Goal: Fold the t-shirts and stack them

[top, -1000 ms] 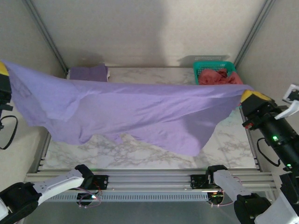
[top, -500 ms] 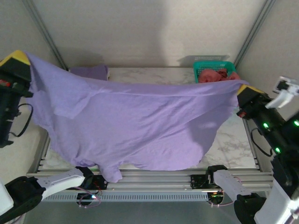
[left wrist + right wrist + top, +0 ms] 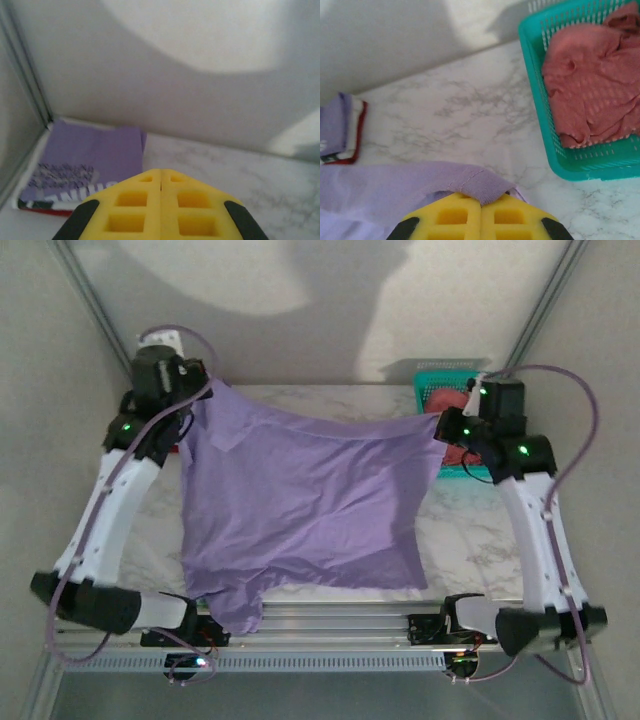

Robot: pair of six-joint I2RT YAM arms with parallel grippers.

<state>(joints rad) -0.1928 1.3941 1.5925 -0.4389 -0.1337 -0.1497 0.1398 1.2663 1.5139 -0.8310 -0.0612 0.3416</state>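
The right claw (image 3: 481, 201) is clamped on the stitched edge of the lavender t-shirt (image 3: 300, 510), with the cloth bunched between its yellow pads. The left claw (image 3: 161, 172) has its pads pressed tight together, and from above the shirt's other far corner runs up into it, so it grips that too. The held edge runs left to right along the far side of the bench (image 3: 470, 530) and sags a little between the two claws. From there the shirt spreads toward the near edge, its long axis left to right. A flap at its near-left corner drapes over the front rail. Just right of the right claw stands one teal basket (image 3: 590, 169), with a crumpled coral-pink t-shirt (image 3: 590, 85) heaped inside. At the far-left corner lies one folded stack (image 3: 90, 167), topped by a purple t-shirt with white lettering (image 3: 65, 176). White, red and dark edges show beneath it, but I cannot tell how many layers there are.
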